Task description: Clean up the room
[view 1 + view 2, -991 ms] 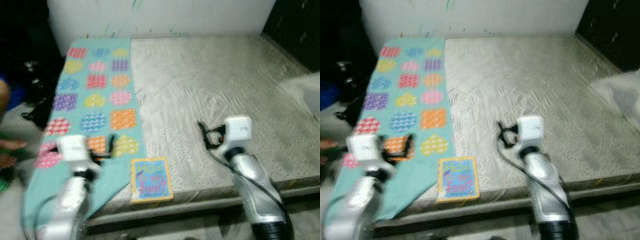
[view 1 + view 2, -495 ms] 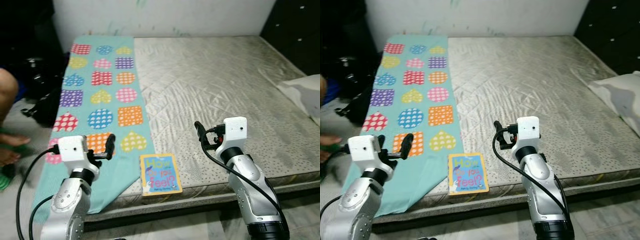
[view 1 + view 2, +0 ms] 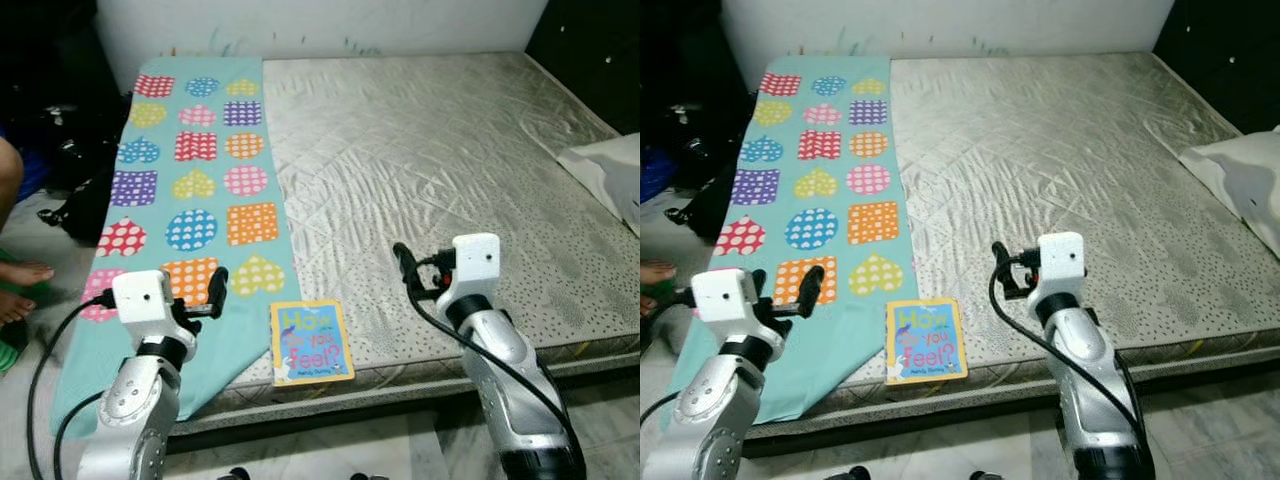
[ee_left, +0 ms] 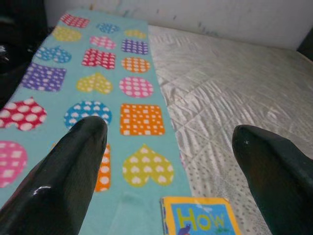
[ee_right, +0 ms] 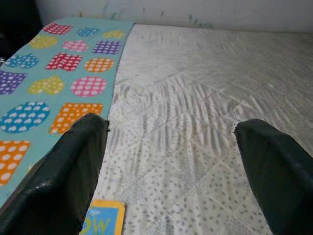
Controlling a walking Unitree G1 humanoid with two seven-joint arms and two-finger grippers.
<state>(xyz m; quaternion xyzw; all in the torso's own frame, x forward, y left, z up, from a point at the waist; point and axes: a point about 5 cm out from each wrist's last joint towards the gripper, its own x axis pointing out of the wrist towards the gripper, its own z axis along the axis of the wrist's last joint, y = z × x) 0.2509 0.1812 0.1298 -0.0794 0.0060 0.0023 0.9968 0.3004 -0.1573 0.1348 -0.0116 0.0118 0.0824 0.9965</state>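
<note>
Turquoise cloth, printed with dotted hearts, circles and squares, runs as a long blanket (image 3: 190, 190) down one side of the mattress (image 3: 450, 170) and spills over its near edge toward the floor. Just beside the blanket's lower corner, right at the mattress's near edge, lies a children's book (image 3: 311, 342) with a blue and yellow cover, face up and partly overhanging, which looks to me like the obvious thing to tidy away. A white pillow (image 3: 610, 175) sits at the mattress's far side from the blanket.

Both arms are raised in front of the robot, level with the near edge of the mattress. The left gripper (image 4: 168, 142) hovers over the hanging part of the blanket, close to the book, its two black fingers spread wide with nothing between them; from its wrist the book's top edge sits just ahead and between the fingers, so it seems lined up for a reach. The right gripper (image 5: 171, 142) hangs above the bare quilted mattress on the book's other side, fingers likewise wide apart and empty, the book's corner showing near one finger (image 5: 73, 171).

A person's bare leg and foot (image 3: 15, 290) are on the floor beyond the blanket side of the mattress, next to some dark bags (image 3: 70, 170). I'd judge nothing is picked up yet.
</note>
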